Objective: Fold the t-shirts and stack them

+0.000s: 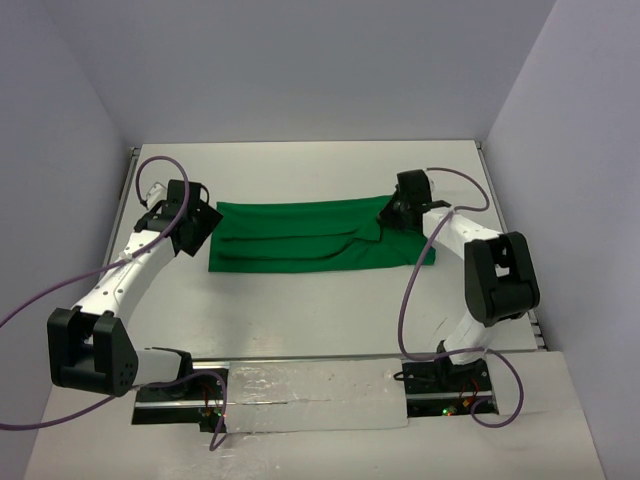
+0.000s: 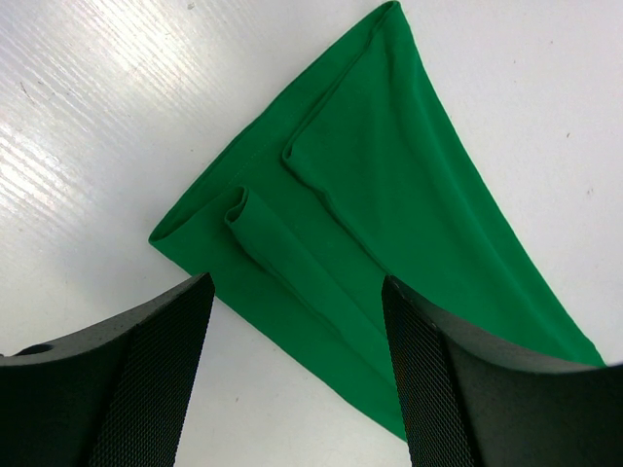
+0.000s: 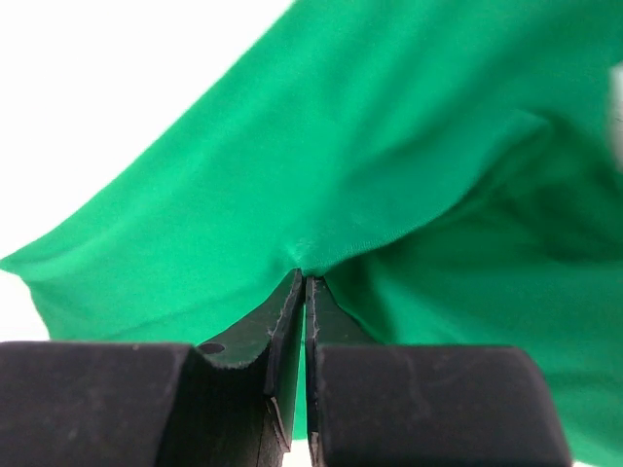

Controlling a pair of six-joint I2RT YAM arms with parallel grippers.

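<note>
Table (image 1: 300, 315) with one green t-shirt (image 1: 300, 240) folded lengthwise, right pincer (image 3: 305, 280) pinching its edge, left pincer (image 2: 295, 292) spread.

L arm (image 1: 115, 285) stretched fwd; L gripper (image 2: 297, 292) fingers wide apart, nothing between. R arm (image 1: 500, 275) elbow bent; R gripper (image 3: 304, 277) pinched tight on green t-shirt (image 3: 292, 146) edge, wrist prob. angled down.
</note>
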